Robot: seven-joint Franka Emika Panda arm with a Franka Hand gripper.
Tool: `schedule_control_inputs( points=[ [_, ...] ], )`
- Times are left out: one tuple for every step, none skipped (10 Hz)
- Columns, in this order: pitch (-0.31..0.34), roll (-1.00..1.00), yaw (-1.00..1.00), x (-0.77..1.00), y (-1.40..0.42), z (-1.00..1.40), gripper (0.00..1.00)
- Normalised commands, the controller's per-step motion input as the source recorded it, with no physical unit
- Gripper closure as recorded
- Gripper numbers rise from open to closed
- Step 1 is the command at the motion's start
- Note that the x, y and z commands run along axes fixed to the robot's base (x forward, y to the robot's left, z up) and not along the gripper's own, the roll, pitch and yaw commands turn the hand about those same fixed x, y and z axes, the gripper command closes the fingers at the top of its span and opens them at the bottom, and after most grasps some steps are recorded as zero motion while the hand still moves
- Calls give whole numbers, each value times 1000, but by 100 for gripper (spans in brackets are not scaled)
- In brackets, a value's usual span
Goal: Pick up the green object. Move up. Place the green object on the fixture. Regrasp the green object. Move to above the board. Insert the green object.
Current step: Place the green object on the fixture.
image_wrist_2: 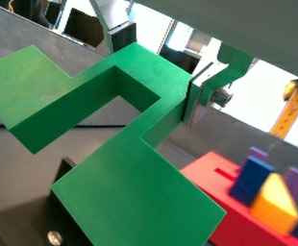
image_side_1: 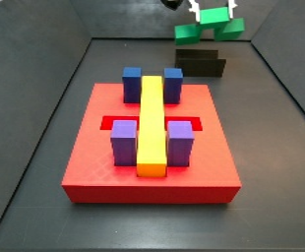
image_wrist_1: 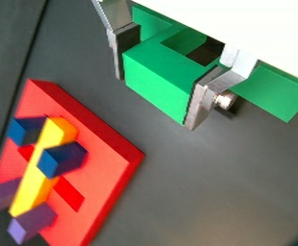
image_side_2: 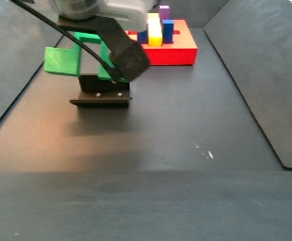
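Note:
My gripper (image_wrist_1: 162, 77) is shut on the green object (image_wrist_1: 159, 82), a bright green blocky piece with a notch. Its flat silver fingers (image_wrist_1: 206, 104) press on two opposite sides. In both side views the green object (image_side_1: 188, 33) (image_side_2: 64, 60) hangs in the air just above the fixture (image_side_1: 199, 65) (image_side_2: 102, 95), not touching it. The fixture is a dark bracket on the black floor beyond the board's far end. The board (image_side_1: 100, 157) is a red slab carrying a long yellow bar (image_side_1: 152, 123), and also shows in a wrist view (image_wrist_1: 98, 144).
Blue blocks (image_side_1: 133, 84) and purple blocks (image_side_1: 124, 143) flank the yellow bar on the board. Dark sloping walls (image_side_1: 37, 118) enclose the floor on both sides. Open black floor (image_side_2: 161, 160) stretches away from the fixture on the side opposite the board.

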Motion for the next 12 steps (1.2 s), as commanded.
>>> schedule_control_inputs(
  points=[
    [-9,877,-6,217,-480,-197,100],
    [0,917,-11,0,-457,-146,100],
    [0,349,-23,-126,-120,-177,100],
    [0,0,-26,-377,20,-254,100],
    [31,-100,0,-351,169,-371,100],
    [46,-417,137,-377,326,-451,100],
    [249,-323,231,0,220,-506,100],
    [171,-137,163,280,200,-326,100],
    [69,0,140,223,200,-269,100],
    [129,160,74,240,86,-151,100],
    [146,334,0,83,23,-137,100],
    [0,-11,0,-14,0,-40,100]
  ],
)
